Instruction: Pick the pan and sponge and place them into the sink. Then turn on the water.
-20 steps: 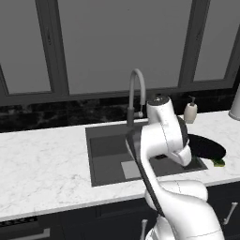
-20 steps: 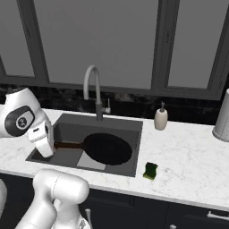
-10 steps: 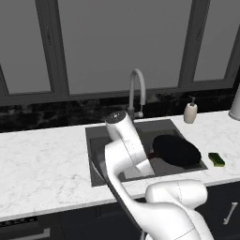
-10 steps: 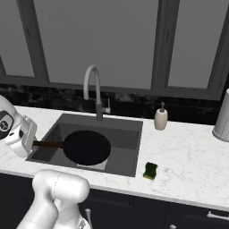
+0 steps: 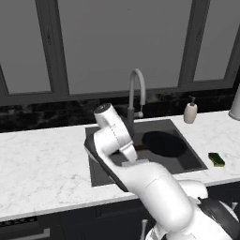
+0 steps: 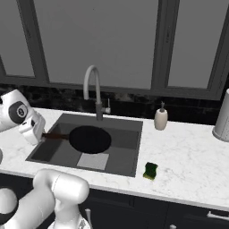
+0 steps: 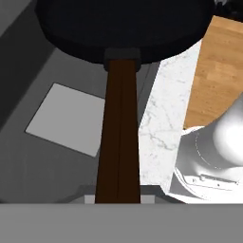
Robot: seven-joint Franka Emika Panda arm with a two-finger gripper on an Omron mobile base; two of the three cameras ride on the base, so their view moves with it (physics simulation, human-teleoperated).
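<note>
The black pan (image 6: 90, 139) hangs level over the middle of the dark sink (image 6: 126, 144), its reddish-brown handle (image 6: 56, 135) pointing left. My gripper (image 6: 40, 133) is shut on the end of that handle, above the sink's left rim. In the hand view the handle (image 7: 118, 142) runs up from between my fingertips to the pan (image 7: 123, 28), with the sink's light grey square (image 7: 66, 118) below. From the left base the pan (image 5: 164, 143) shows beside the faucet (image 5: 136, 93). The yellow-green sponge (image 6: 150, 170) lies on the counter right of the sink, near the front edge. No water runs.
A beige soap dispenser (image 6: 160, 119) stands behind the sink's right corner. A grey canister (image 6: 222, 117) sits at the far right of the marble counter (image 6: 188, 156). The arched faucet (image 6: 93, 89) rises behind the sink's middle. My arm's white links fill the front left.
My arm has swung left, carrying the pan from the right side of the sink to over its middle. The sponge has stayed put.
</note>
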